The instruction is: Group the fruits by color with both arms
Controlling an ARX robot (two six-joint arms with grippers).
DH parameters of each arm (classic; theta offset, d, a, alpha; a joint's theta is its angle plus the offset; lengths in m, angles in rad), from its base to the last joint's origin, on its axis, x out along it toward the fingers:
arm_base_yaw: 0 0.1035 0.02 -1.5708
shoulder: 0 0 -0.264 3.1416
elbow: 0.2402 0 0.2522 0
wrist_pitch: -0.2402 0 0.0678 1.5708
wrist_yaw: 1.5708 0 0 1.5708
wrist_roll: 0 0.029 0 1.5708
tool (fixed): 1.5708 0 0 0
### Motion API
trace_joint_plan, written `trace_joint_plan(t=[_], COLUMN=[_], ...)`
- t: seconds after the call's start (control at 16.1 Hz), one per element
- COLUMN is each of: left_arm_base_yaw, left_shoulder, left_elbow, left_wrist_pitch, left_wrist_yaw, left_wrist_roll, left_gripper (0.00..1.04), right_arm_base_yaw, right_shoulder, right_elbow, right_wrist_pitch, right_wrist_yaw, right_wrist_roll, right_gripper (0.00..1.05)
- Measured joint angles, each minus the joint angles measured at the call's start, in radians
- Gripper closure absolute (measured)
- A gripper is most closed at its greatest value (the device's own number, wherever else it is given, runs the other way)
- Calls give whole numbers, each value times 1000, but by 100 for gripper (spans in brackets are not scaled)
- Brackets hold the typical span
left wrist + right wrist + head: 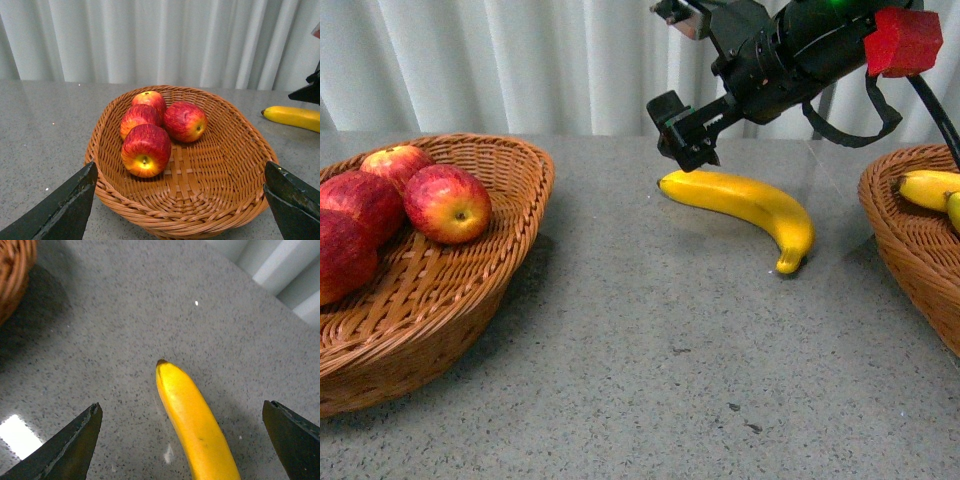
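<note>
A long yellow banana (pixel 750 208) lies on the grey table between two baskets. My right gripper (pixel 688 135) hangs open just above its left end; in the right wrist view the banana (pixel 192 420) lies between the spread fingertips (pixel 75 442), untouched. Several red apples (pixel 446 203) sit in the left wicker basket (pixel 510 240). In the left wrist view my left gripper (pixel 182 200) is open over the near rim of that basket (pixel 185 210), with the apples (pixel 146 150) beyond it. Two more bananas (pixel 928 188) rest in the right basket (pixel 910 250).
A white curtain (pixel 520 60) closes off the back of the table. The right arm with its red block (pixel 902 42) and black cables reaches in from the upper right. The banana (pixel 295 118) on the table shows in the left wrist view beside the basket.
</note>
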Motion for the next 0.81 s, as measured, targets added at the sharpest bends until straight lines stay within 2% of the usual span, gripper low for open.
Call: trace_joint_plan(t=[0.31, 0.5, 0.56, 0.68, 0.81], left_arm_base_yaw=[0, 0, 0, 0, 0], left_shoulder=[0, 0, 0, 0, 0], left_elbow=[0, 0, 0, 0, 0], left_wrist_pitch=[0, 0, 0, 0, 0], left_wrist_yaw=[0, 0, 0, 0, 0], left_wrist_roll=[0, 0, 0, 0, 0], left_gripper=[7, 7, 7, 7, 7], right_arm_base_yaw=[-43, -31, -24, -16, -14], right_shoulder=[116, 140, 140, 140, 140], right_elbow=[118, 114, 108, 92, 82], right_wrist_pitch=[-209, -245, -240, -221, -205], right_wrist_yaw=[109, 130, 129, 109, 102], right_wrist_roll=[-29, -68, -73, -81, -82], right_gripper=[7, 7, 14, 40, 57])
